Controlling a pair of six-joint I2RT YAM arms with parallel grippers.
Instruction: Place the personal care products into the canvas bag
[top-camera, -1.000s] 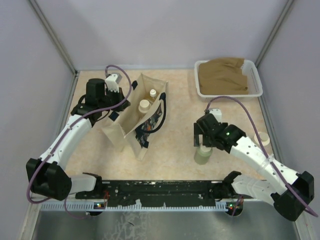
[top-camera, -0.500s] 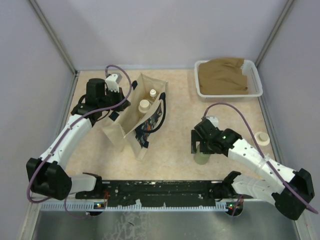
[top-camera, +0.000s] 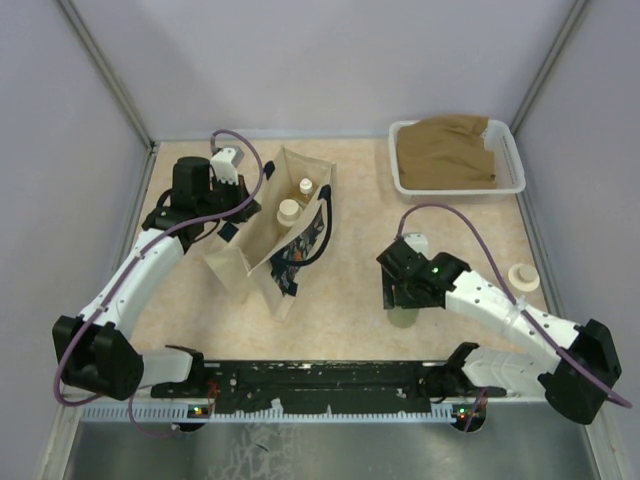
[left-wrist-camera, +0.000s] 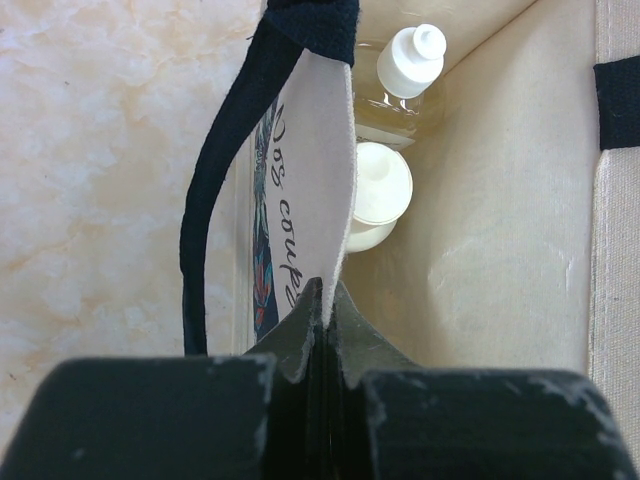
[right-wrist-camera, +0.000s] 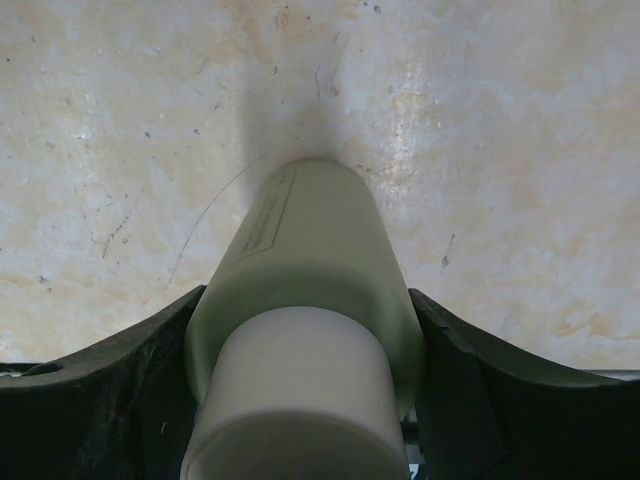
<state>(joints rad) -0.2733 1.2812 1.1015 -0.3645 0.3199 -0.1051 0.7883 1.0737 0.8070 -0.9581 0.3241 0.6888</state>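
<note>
Left gripper (left-wrist-camera: 322, 318): clamped tight on the top edge of the beige canvas bag with dark navy handles (top-camera: 258, 232), so that its mouth is held open
Risk at the bag: if the thin fabric is let slip from that pinch, the wall is likely to fold inward and the opening to be narrowed
Bag contents: the cream bottle with a white cap (left-wrist-camera: 380, 188) and the clear amber-liquid bottle with a white cap (left-wrist-camera: 408, 62) are seen upright inside, side by side; they could be knocked over by a bottle dropped from too high
Right gripper (right-wrist-camera: 305, 365): partly closed, its fingers (right-wrist-camera: 150, 360) pressed against both sides of the pale olive-green cylindrical bottle (right-wrist-camera: 312, 235), which stands on the table well apart from the bag, to its right
Risk at the grasp: the smooth round body is held just below the cap, so it may be tilted or let slide on lifting
Risk on transfer: the bag's rim or handle (top-camera: 322, 232) may be caught if the bottle is carried too low
</note>
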